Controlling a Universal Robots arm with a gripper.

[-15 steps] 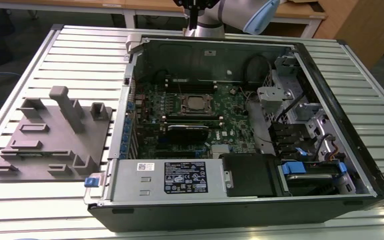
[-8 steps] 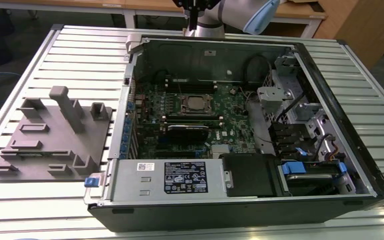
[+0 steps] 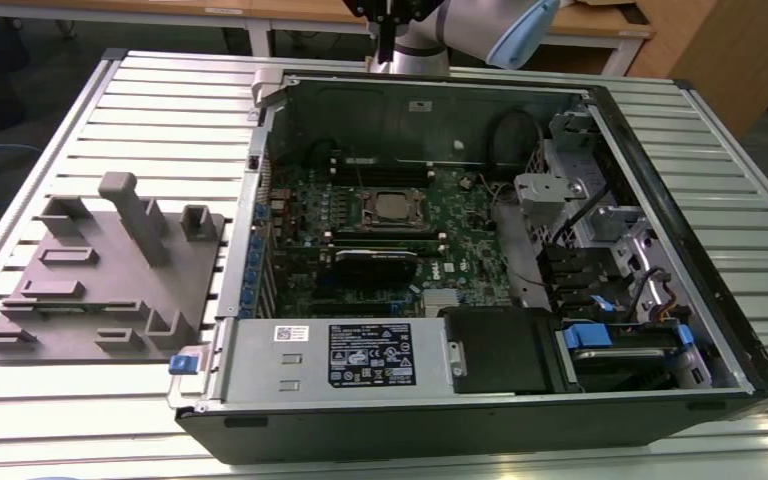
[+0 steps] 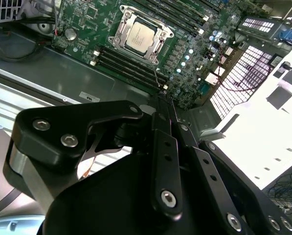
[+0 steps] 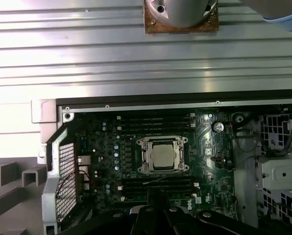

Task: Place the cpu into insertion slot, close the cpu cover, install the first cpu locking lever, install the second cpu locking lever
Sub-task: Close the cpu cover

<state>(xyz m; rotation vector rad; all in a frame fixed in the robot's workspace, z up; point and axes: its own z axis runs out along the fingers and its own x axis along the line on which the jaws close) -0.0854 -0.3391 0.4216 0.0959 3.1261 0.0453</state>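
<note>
**Q:** What state is the gripper (image 4: 160,100) in?

**A:** In the second wrist view its dark fingers (image 4: 166,147) lie pressed together with nothing between them. The tips hover clear of the green board (image 3: 357,240) and touch nothing.

**Q:** Where is the cpu?

**A:** In both wrist views the cpu (image 5: 162,155) lies flat in the insertion slot (image 5: 142,169), well apart from the gripper. Its silver top shows through the window of the cpu cover (image 5: 162,142), which lies down around it (whether the cover is latched cannot be told). In the exterior view the chip sits just above the middle of the frame, on the upper part of the board. Dark memory slots (image 3: 384,232) run just beside it.

**Q:** What surrounds the board?

**A:** The board is inside an open computer case (image 3: 704,300) that takes up the centre and right of the exterior view. The arm (image 3: 491,30) enters at the top edge, behind the case. At the exterior view's left a grey moulded fixture (image 3: 104,270) rests on the slatted table (image 3: 157,90), just beside the case wall.
</note>
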